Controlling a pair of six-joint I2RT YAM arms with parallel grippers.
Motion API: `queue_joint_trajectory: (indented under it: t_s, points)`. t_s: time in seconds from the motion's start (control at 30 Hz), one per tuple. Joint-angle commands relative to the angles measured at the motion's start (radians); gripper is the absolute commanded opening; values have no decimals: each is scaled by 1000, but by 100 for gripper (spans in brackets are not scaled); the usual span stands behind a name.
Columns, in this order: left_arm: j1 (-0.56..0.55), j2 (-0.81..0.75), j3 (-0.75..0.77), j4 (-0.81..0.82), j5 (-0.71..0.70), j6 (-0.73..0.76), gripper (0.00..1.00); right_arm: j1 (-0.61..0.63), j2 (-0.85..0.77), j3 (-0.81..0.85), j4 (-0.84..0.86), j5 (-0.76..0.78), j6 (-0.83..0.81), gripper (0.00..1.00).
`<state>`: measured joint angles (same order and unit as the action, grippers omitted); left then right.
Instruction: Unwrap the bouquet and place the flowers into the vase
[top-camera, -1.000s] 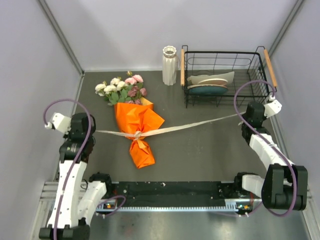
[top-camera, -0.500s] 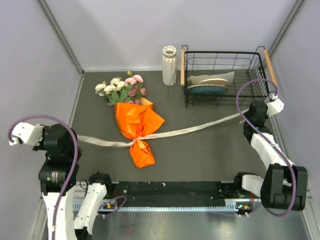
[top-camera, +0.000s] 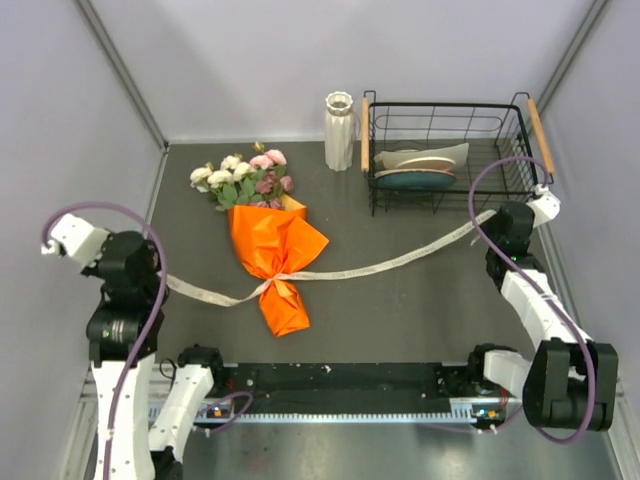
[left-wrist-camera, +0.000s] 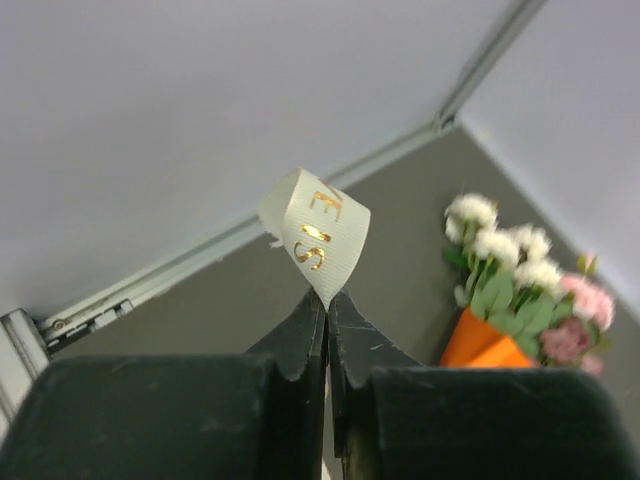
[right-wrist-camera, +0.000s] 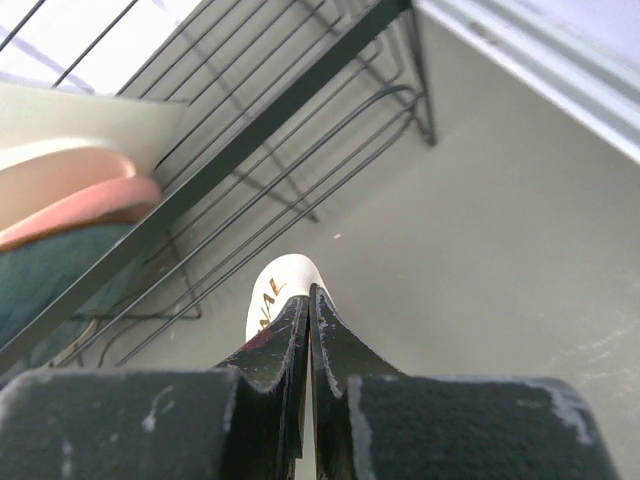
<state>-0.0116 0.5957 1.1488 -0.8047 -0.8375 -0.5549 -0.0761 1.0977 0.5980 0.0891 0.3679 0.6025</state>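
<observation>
Holding one ribbon end each. The left gripper (left-wrist-camera: 326, 300) has its jaws pressed together on the cream ribbon (left-wrist-camera: 318, 235), with a short gold-lettered tab standing past the tips. The right gripper (right-wrist-camera: 308, 295) is clamped the same way on the other end, and only a small tab shows.

The arms are spread to opposite sides of the table (top-camera: 420, 320). The left sits nearer, and the right is farther back beside the black wire basket (top-camera: 445, 150).

The ribbon sags slightly between them and crosses the narrow waist of the bouquet (top-camera: 272, 250). The bouquet lies left of centre, with the orange paper closed round the stems. Whether the knot has let go cannot be told from overhead.

The flowers (top-camera: 245, 178) fan out at the paper's far end. The vase (top-camera: 339, 130) stands upright beyond them, apart from the bouquet and just beside the basket.

Risks, as judged:
- Little ribbon shows past either set of jaws, so a hard pull could slip an end free.
- If the knot jams, tension would drag the whole bundle instead of untying it.
- A drag toward the back could push the flower heads into the slim vase and tip it.
- The ribbon near the right gripper could catch on the basket wire.
</observation>
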Motion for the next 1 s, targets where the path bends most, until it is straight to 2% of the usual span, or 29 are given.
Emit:
queue_joint_trajectory:
  t_s: [0.0,0.03,0.07,0.13,0.23,0.27,0.3,0.33,0.37,0.4,0.43,0.47,0.5,0.53,0.57,0.6,0.67,0.7,0.73,0.8,0.83,0.9,0.93,0.97]
  points:
    - [4,59,-78,-5,129,1,16,71,-41,43,18,-78,-41,0]
    - [4,67,-87,-11,147,3,35,143,-51,42,6,-72,-53,0]
    - [4,84,-96,-36,153,-5,65,169,-53,42,-20,-78,-62,0]
    - [4,99,-110,-62,196,-5,75,269,-48,42,-57,-66,-95,0]
    - [4,99,-141,-41,323,48,80,384,-42,23,-83,-81,-138,0]
    - [4,86,-150,7,465,68,79,409,-39,16,-86,-107,-150,0]
    - [4,75,-165,33,544,88,79,424,-35,11,-83,-148,-176,0]
    - [5,66,-202,77,657,142,76,435,-22,19,-86,-206,-263,16]
    - [4,41,-230,126,915,167,73,485,0,35,-119,-296,-312,33]
    - [4,35,-256,239,1062,173,69,528,4,66,-177,-276,-348,53]
    - [4,36,-309,283,1177,143,67,586,4,75,-193,-221,-381,85]
    - [4,70,-333,314,1265,106,65,680,1,83,-196,-222,-400,95]
    - [4,96,-357,381,1411,69,61,737,2,107,-189,-222,-418,99]
    - [-11,130,-394,398,1445,14,53,786,11,132,-190,-204,-441,99]
    - [-34,192,-406,409,1454,4,52,877,33,160,-192,-205,-452,99]
    - [-98,217,-419,417,1428,9,52,906,89,222,-190,-227,-460,99]
    - [-172,272,-439,420,1364,47,52,937,183,293,-149,-407,-437,98]
    - [-224,285,-448,429,1338,53,51,952,286,359,-125,-476,-417,95]
    - [-238,298,-477,465,1332,50,51,957,333,388,-58,-607,-365,88]
    - [-241,351,-509,481,1298,27,38,957,419,427,38,-717,-296,79]
    - [-241,372,-521,483,1249,17,35,955,485,430,149,-766,-233,67]
    - [-241,438,-518,467,1160,1,26,958,562,451,230,-810,-170,49]
    - [-241,455,-517,472,1094,-23,22,961,643,463,262,-854,-106,32]
    - [-241,481,-521,508,1069,-36,19,964,680,476,337,-882,-74,26]
